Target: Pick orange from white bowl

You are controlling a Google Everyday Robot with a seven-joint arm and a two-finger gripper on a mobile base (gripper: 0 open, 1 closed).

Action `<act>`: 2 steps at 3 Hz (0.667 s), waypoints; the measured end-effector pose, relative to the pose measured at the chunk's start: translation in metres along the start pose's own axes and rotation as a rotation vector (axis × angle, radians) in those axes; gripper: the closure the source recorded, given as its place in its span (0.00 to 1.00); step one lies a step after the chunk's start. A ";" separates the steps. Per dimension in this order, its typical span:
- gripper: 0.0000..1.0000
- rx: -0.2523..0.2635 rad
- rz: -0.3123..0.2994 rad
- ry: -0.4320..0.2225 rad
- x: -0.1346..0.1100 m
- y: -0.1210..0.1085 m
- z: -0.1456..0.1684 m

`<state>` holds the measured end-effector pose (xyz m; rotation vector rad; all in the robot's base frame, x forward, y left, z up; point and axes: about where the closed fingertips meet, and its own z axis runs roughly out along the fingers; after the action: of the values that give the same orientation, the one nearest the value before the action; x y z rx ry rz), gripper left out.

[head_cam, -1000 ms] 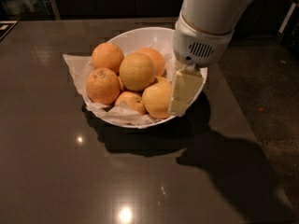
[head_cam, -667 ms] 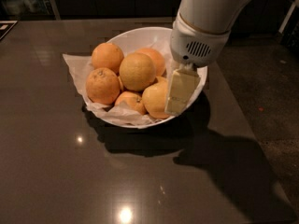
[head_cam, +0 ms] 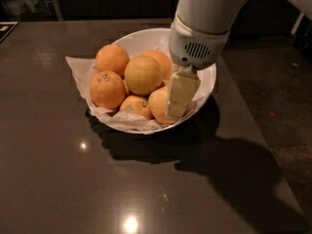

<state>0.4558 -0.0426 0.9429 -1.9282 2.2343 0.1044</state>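
Orange (head_cam: pixel 157 104) in white bowl (head_cam: pixel 146 37), pincer (head_cam: pixel 173 108) edged leftward over it

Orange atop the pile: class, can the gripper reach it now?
Probably yes: the orange lies uncovered on top in the white bowl; the gripper hangs beside it, against a neighbouring fruit.

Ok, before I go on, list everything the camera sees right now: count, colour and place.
glossy white round bowl: one, white, middle of the table
crumpled white paper lining: one, white, inside the bowl, spilling over its left rim
large pale yellow-orange orange: one, front right of the pile, against the gripper
other round fruits: five visible, orange to tan-yellow, piled left of and behind it
dark glossy table: one, dark brown, under the bowl
speckled dark floor: right of the table
white robot arm: one, above the bowl's right side
cream gripper: one, down in the bowl's front right
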 end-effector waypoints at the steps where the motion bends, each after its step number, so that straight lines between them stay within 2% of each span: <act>1: 0.31 -0.006 -0.003 0.006 -0.003 0.000 0.002; 2: 0.33 -0.015 -0.001 0.017 -0.005 -0.003 0.005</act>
<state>0.4595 -0.0376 0.9389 -1.9452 2.2493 0.1055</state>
